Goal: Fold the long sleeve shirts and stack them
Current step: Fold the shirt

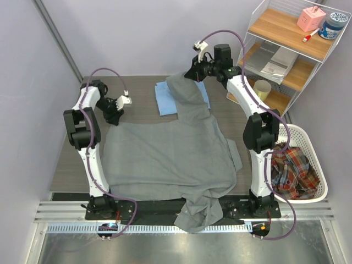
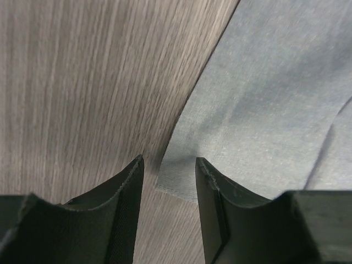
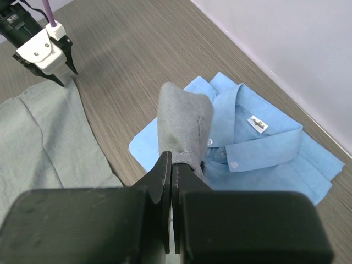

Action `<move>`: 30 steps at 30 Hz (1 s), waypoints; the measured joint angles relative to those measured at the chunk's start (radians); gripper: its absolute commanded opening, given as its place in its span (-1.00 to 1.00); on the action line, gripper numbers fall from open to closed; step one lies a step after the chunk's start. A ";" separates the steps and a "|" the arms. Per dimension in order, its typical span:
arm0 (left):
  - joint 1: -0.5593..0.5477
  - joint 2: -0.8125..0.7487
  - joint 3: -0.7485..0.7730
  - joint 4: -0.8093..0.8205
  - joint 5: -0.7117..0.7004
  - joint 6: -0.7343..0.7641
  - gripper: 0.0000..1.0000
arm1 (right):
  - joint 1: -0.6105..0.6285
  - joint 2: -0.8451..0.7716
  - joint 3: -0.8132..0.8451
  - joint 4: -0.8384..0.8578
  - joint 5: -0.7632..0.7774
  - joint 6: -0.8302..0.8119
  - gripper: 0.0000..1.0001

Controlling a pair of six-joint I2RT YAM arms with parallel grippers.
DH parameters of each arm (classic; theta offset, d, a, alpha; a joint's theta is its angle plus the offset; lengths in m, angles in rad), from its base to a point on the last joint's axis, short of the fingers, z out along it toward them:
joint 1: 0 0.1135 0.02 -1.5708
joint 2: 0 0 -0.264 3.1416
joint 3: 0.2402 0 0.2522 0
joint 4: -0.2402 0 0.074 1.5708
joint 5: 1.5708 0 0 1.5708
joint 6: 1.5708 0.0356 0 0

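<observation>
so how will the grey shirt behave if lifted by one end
Probably floppy: the grey shirt hangs limp from the right jaws to the table. Likely light, since one small pinch holds it up. It may drag across the blue shirt.

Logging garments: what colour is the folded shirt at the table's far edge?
The folded shirt is light blue, clearest in the right wrist view.

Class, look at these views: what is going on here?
Two robot arms are working on a grey shirt spread on the table. The right gripper is shut on one end of it, lifted above the folded blue shirt. The left gripper is open at the shirt's far left corner, not gripping.
</observation>
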 measured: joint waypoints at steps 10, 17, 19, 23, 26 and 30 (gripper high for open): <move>0.000 0.017 0.002 0.005 -0.055 0.011 -0.92 | 0.000 0.009 0.016 0.037 0.050 -0.008 -0.98; 0.016 0.017 0.014 0.002 -0.061 0.004 -1.00 | 0.000 0.051 0.084 0.087 0.110 -0.003 -0.98; 0.024 0.017 0.021 0.003 -0.055 -0.002 -1.00 | -0.003 0.051 0.088 0.102 0.126 -0.001 -0.98; 0.037 0.009 0.024 0.005 -0.031 -0.024 -1.00 | -0.005 0.050 0.106 0.135 0.141 0.008 -0.98; 0.040 -0.025 0.004 0.020 -0.006 -0.044 -1.00 | -0.007 0.029 0.087 0.151 0.140 0.013 -0.98; 0.040 -0.129 -0.078 0.063 0.018 -0.048 -1.00 | -0.010 -0.068 -0.036 0.156 0.135 0.010 -0.98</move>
